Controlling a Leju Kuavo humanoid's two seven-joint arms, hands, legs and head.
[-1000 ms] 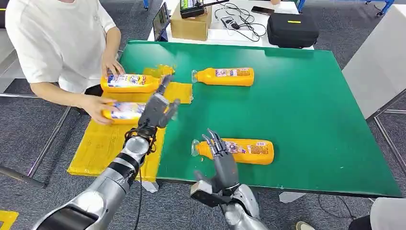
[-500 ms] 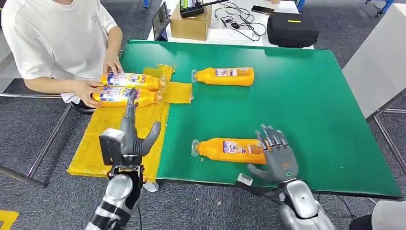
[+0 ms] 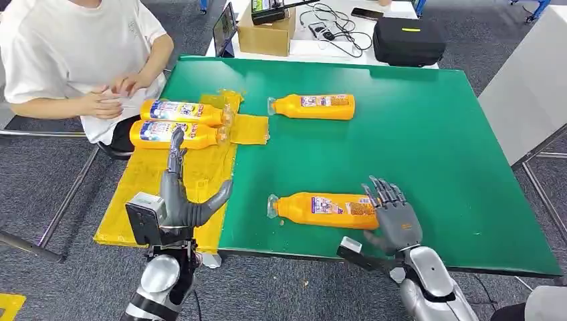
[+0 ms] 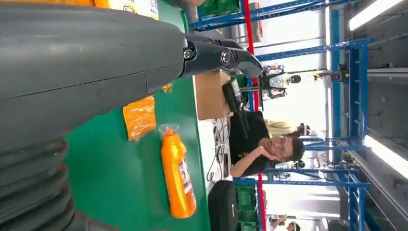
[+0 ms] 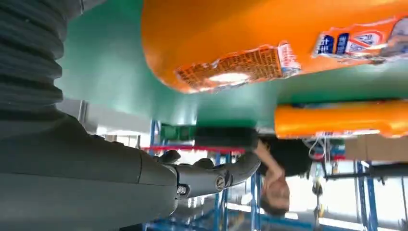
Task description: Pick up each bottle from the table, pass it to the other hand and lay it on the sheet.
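Observation:
Two orange bottles (image 3: 175, 110) (image 3: 175, 134) lie side by side on the yellow sheet (image 3: 140, 194) at the table's left. A third bottle (image 3: 314, 105) (image 4: 178, 173) (image 5: 341, 118) lies on the green table (image 3: 414, 134) at the back. The fourth bottle (image 3: 324, 209) (image 5: 269, 43) lies near the front edge. My right hand (image 3: 396, 217) (image 5: 96, 159) is open, fingers spread, right beside that bottle's base end; I cannot tell if it touches. Over the sheet's near part, my left hand (image 3: 179, 197) (image 4: 96, 72) is raised and open, holding nothing.
A person in a white shirt (image 3: 73, 53) sits at the left, hands (image 3: 110, 93) drawn back near the sheet's far corner. A cardboard box (image 3: 266, 33), cables and a black case (image 3: 408, 41) stand on the white table behind.
My left hand pulled back from the bottles on the sheet toward the front edge. My right hand moved right to the near bottle's base. The person set the second bottle straight and withdrew both hands.

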